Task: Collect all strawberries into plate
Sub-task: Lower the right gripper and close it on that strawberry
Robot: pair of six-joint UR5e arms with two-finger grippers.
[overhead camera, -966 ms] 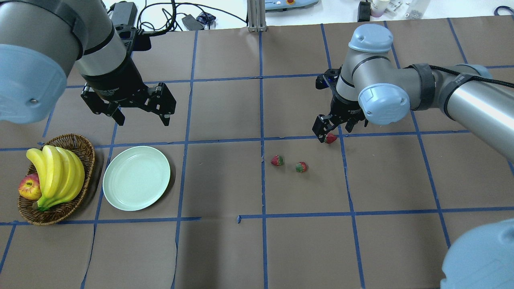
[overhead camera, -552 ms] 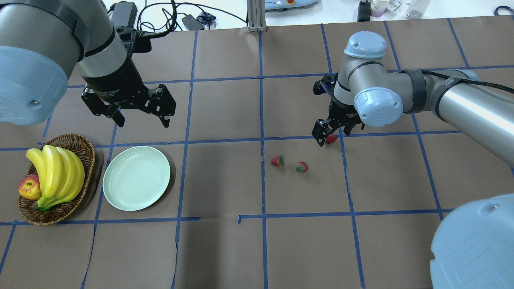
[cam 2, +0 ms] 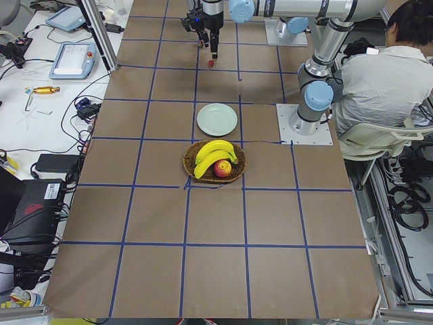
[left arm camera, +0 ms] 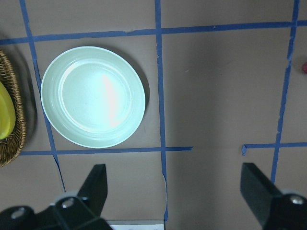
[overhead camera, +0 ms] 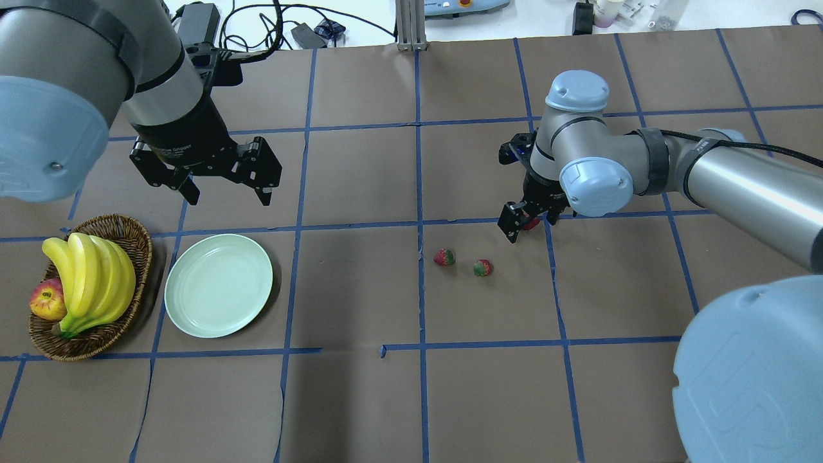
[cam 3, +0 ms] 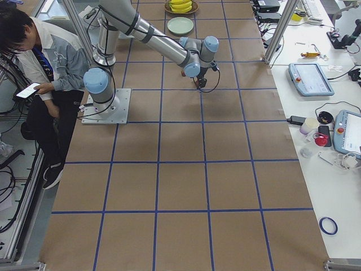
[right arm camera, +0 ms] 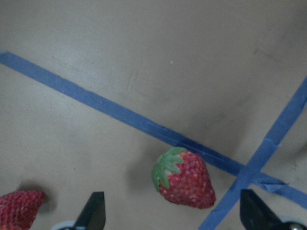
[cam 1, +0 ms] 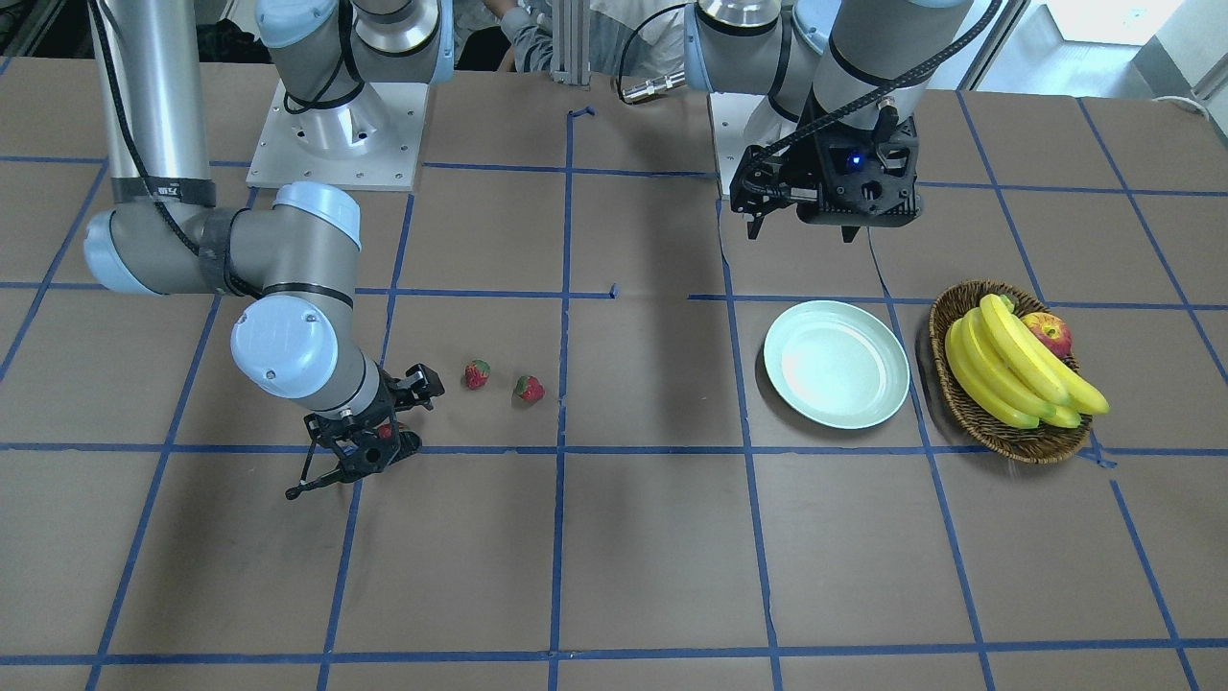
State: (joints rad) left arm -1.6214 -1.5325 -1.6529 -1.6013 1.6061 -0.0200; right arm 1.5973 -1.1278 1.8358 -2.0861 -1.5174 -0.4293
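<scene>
Three strawberries lie right of centre. One strawberry (overhead camera: 531,223) lies on a blue tape cross between the fingers of my right gripper (overhead camera: 523,224), which is open and low over the table; the right wrist view shows this strawberry (right arm camera: 184,179) with a finger (right arm camera: 93,211) on each side, apart from it. Two more strawberries (overhead camera: 444,257) (overhead camera: 482,267) lie just nearer, but farther back in the front view (cam 1: 477,373) (cam 1: 529,388). The mint-green plate (overhead camera: 218,285) holds nothing. My left gripper (overhead camera: 222,183) is open and holds nothing, hovering beyond the plate (left arm camera: 92,96).
A wicker basket (overhead camera: 138,235) with bananas (overhead camera: 90,276) and a red-yellow apple (overhead camera: 46,301) stands just left of the plate. Brown paper with blue tape lines covers the table. A person sits by the robot base in the side views.
My right gripper has come down, so its open fingers now flank the far strawberry. The left arm has hardly moved. Nothing else has shifted.
</scene>
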